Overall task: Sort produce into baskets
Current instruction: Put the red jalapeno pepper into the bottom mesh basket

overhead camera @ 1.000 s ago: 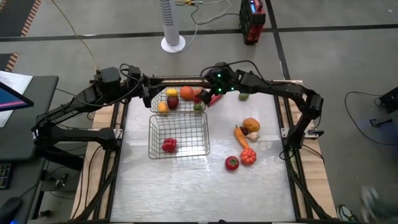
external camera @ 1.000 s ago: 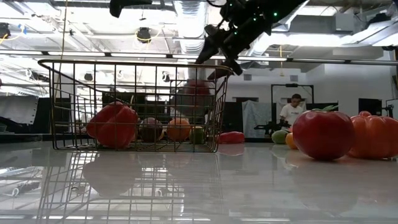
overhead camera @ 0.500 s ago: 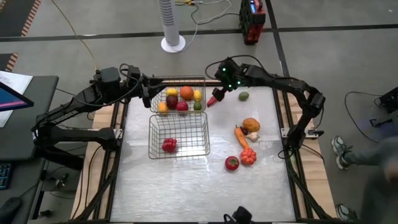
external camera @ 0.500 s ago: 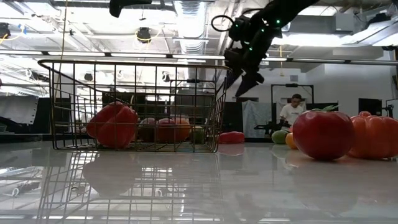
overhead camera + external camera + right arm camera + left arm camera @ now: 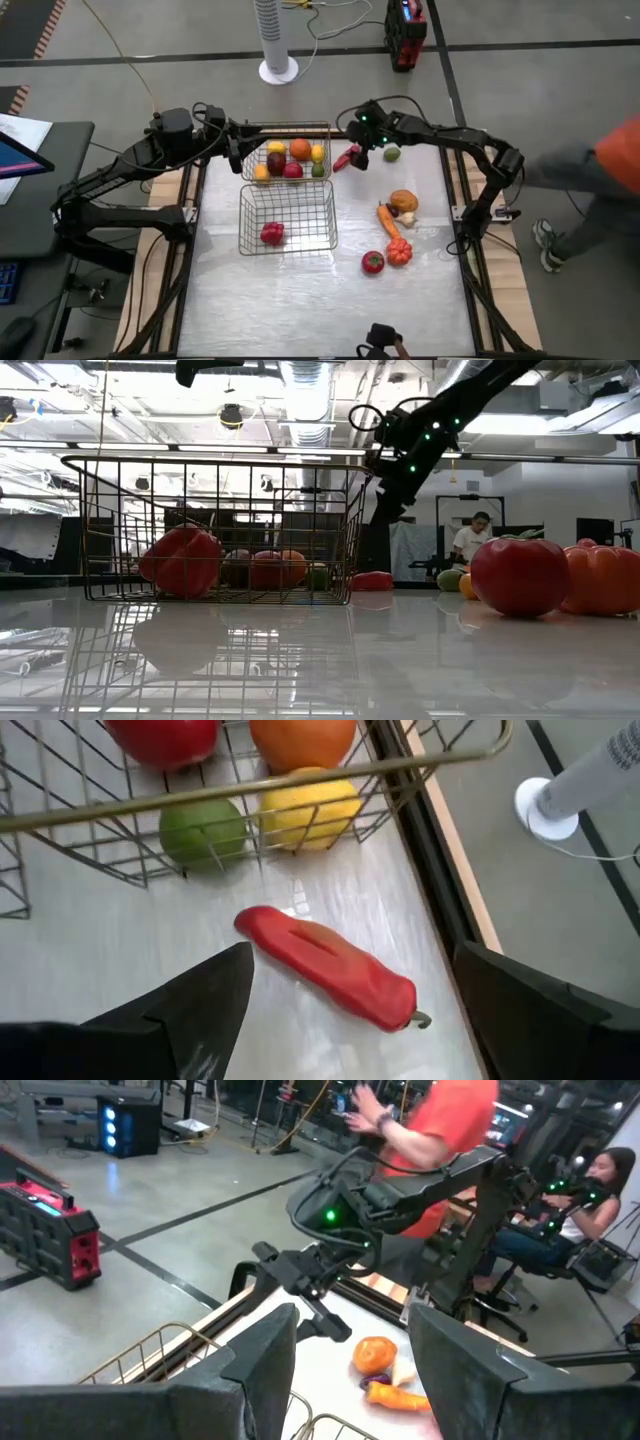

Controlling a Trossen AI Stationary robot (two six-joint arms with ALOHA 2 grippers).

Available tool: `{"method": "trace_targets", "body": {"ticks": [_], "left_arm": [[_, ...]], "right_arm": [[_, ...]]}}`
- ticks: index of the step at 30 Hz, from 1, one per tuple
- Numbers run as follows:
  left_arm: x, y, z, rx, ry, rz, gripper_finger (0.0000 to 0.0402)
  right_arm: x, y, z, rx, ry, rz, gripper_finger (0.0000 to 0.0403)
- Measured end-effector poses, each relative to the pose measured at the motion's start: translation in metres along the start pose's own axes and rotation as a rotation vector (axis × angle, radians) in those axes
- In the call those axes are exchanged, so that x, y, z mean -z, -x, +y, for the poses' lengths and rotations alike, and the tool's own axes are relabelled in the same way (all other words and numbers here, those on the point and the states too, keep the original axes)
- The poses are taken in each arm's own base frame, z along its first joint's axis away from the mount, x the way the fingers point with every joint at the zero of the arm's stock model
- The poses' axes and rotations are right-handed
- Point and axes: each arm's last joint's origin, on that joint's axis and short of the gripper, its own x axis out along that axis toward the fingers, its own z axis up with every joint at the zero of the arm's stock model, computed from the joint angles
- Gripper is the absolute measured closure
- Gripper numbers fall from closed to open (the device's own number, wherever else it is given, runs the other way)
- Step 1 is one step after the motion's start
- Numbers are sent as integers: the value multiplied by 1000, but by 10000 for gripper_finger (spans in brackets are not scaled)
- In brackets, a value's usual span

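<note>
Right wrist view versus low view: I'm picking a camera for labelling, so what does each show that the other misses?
Only the right wrist view shows the white fan base and the red chili pepper's whole length.

Only the low view shows the red bell pepper, the big tomato and a person in the room.

Both show the far basket holding produce, and the chili lying outside it.

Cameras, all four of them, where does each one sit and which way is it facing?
High view: overhead, straight down on the table; both arms show.
Low view: tabletop height, level across the near basket; the right arm enters from above.
Left wrist view: on the left arm, past its own fingers toward the right gripper.
Right wrist view: on the right arm, down on the red chili pepper.
Shared: the chili pepper also shows in the high view.
</note>
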Motion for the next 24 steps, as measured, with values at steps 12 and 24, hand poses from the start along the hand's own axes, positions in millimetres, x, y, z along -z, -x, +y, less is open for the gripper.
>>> {"method": "trace_targets", "body": {"ticks": [12,24], "left_arm": [[0,-1,0,-8,-12,2,219],[6,3,2,-26,-10,64,219]], "right_arm": [[20,-43,1,-30,-128,91,57],[10,-80,0,-10,-26,155,57]]}}
